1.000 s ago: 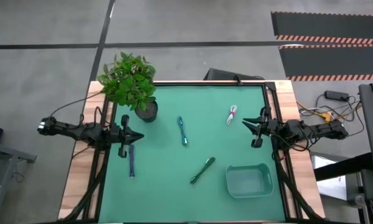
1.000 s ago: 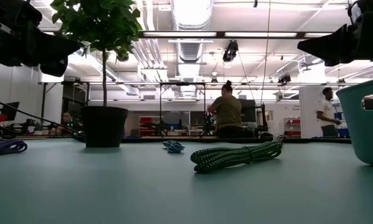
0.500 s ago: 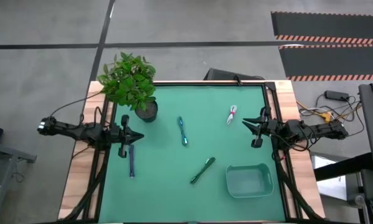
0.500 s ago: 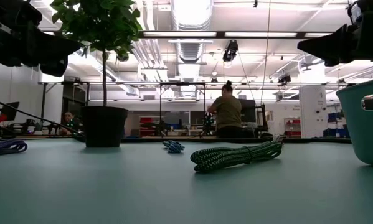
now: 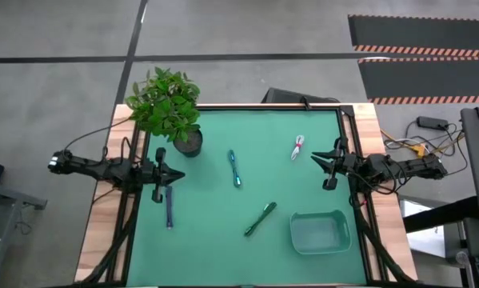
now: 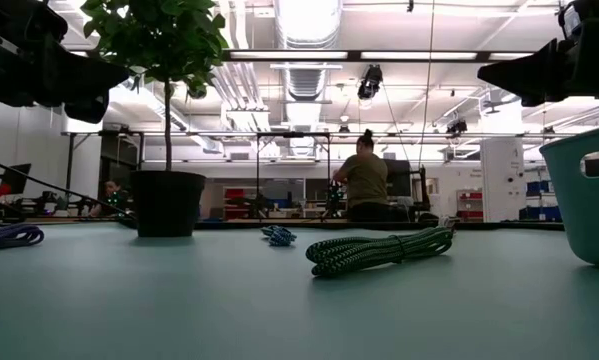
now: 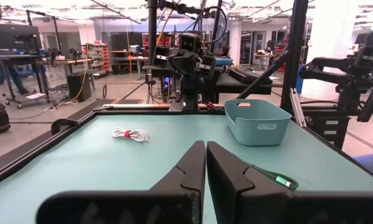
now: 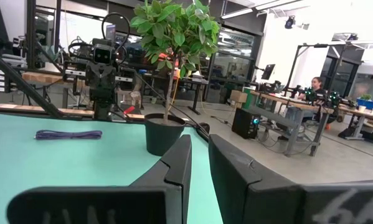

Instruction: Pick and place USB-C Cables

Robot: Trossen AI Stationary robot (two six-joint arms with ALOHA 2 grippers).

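Observation:
Four cable bundles lie flat on the green mat. The teal-blue one (image 5: 234, 169) is near the middle. The white one with red (image 5: 297, 147) is at the far right. The dark blue-purple one (image 5: 169, 206) is at the left. The green one (image 5: 260, 218) is toward the near side. My left gripper (image 5: 178, 174) hovers shut above the left side, just beyond the blue-purple cable's far end. My right gripper (image 5: 314, 157) hovers at the right side beside the white cable, its fingers a narrow gap apart (image 8: 199, 146). Both are empty.
A potted plant (image 5: 169, 108) stands at the far left corner, its pot (image 5: 189, 142) close to my left gripper. A teal bin (image 5: 320, 232) stands at the near right. Wooden rails edge the mat on both sides. A person stands in the room beyond the table (image 6: 365, 180).

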